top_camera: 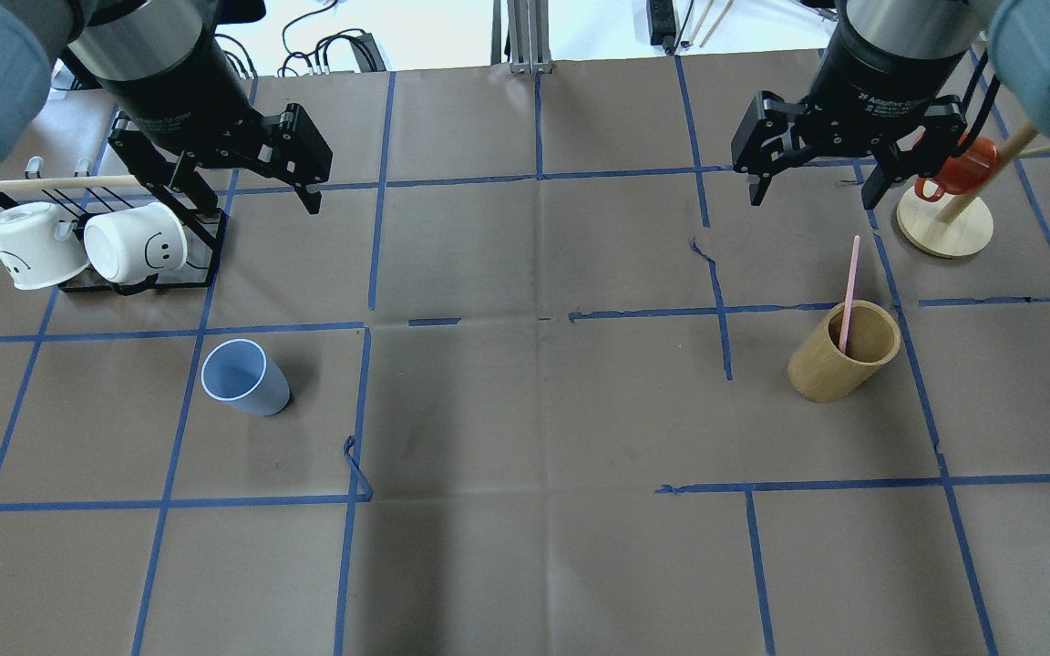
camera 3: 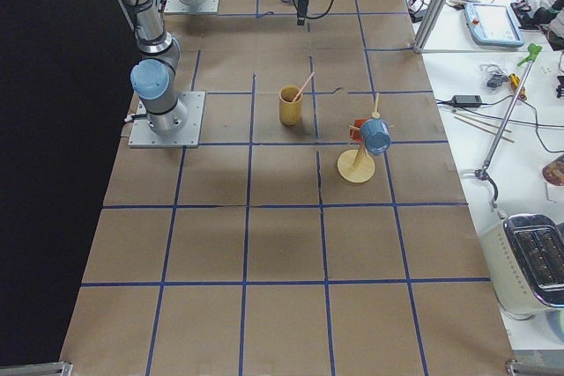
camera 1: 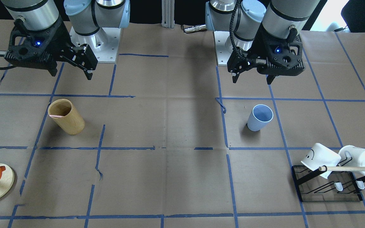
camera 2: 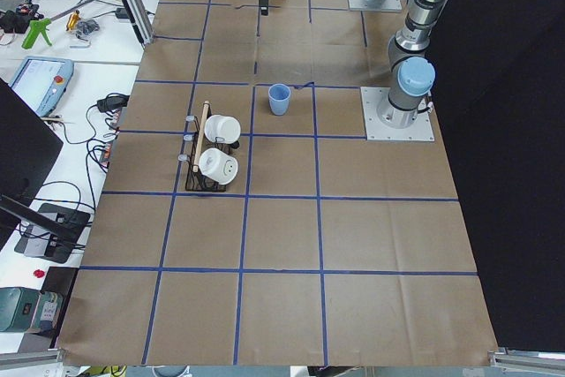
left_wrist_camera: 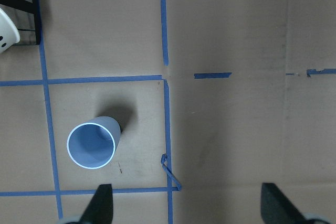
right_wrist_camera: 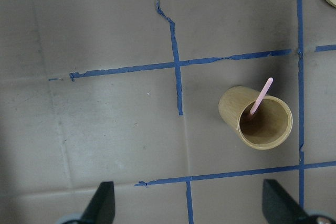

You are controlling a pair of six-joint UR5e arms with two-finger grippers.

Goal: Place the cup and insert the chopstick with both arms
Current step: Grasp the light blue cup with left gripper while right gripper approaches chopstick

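Note:
The light blue cup (camera 1: 260, 117) stands upright and empty on the table, also in the overhead view (top_camera: 242, 378) and the left wrist view (left_wrist_camera: 94, 142). One pale pink chopstick (top_camera: 849, 292) leans inside a tan wooden cylinder (top_camera: 839, 364), also in the right wrist view (right_wrist_camera: 261, 97). My left gripper (top_camera: 252, 200) is open and empty, raised well above the table, behind the cup; it also shows in the front view (camera 1: 252, 79). My right gripper (top_camera: 812, 196) is open and empty, raised behind the cylinder; it also shows in the front view (camera 1: 71, 74).
A black rack (top_camera: 206, 264) with two white mugs (top_camera: 128, 241) and a long wooden rod (top_camera: 51, 183) sits by my left gripper. A round wooden stand (top_camera: 944, 232) with an orange mug (top_camera: 967, 169) sits right of my right gripper. Blue tape lines cross the brown table.

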